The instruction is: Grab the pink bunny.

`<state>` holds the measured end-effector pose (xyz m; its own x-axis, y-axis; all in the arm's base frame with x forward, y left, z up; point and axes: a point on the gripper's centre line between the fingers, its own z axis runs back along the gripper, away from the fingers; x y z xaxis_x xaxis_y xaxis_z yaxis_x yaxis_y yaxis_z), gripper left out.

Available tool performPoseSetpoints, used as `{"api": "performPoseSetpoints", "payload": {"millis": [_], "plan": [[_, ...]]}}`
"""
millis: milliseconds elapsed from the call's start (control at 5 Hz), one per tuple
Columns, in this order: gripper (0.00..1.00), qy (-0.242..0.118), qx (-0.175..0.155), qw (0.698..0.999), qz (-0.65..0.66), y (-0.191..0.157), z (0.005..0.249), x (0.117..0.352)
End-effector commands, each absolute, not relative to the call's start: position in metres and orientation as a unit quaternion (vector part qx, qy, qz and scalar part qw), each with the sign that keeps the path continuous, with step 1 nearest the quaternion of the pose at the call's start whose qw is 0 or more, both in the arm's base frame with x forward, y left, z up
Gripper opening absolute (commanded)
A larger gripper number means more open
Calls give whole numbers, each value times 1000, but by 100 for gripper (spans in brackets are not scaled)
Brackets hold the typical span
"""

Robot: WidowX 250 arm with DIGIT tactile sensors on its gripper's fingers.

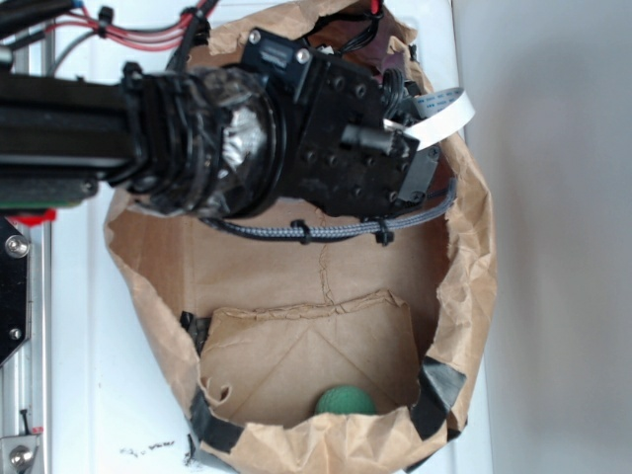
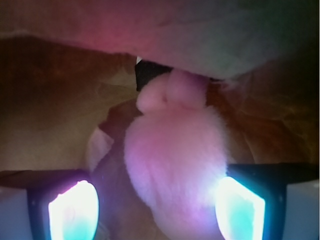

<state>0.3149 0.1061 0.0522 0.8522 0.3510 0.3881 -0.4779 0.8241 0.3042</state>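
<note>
Your arm (image 1: 247, 138) reaches in from the left and dips into the far end of a brown paper bag (image 1: 464, 296) that stands open on the white table (image 1: 89, 395). From the exterior view you cannot see the pincer tips, since the black wrist housing and its tape-wrapped joint cover them. The wrist view settles it: your pincer (image 2: 157, 207) is spread, with one glowing fingertip (image 2: 72, 210) at lower left and the other at lower right, and the pink bunny (image 2: 175, 160) sits between them. Its fluffy rounded body fills the gap and lies closer to the right tip, just beside or perhaps brushing it; the blur makes contact hard to judge, and there is clear space on the left side. The bunny's smaller rounded parts point toward the far side, against a dark patch and the crumpled paper wall. In the exterior view a green ball (image 1: 345, 400) rests at the near end of the bag floor, well apart from your arm. A white ribbon cable (image 1: 439, 120) curls off the wrist to the right.
</note>
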Motion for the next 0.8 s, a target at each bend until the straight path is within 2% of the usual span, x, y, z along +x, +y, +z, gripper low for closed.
{"api": "performPoseSetpoints", "payload": {"millis": [0, 400, 600], "plan": [[100, -181, 211, 936, 214, 107, 58, 320], [100, -180, 235, 931, 211, 106, 40, 321], [0, -183, 233, 931, 214, 105, 37, 319]]}}
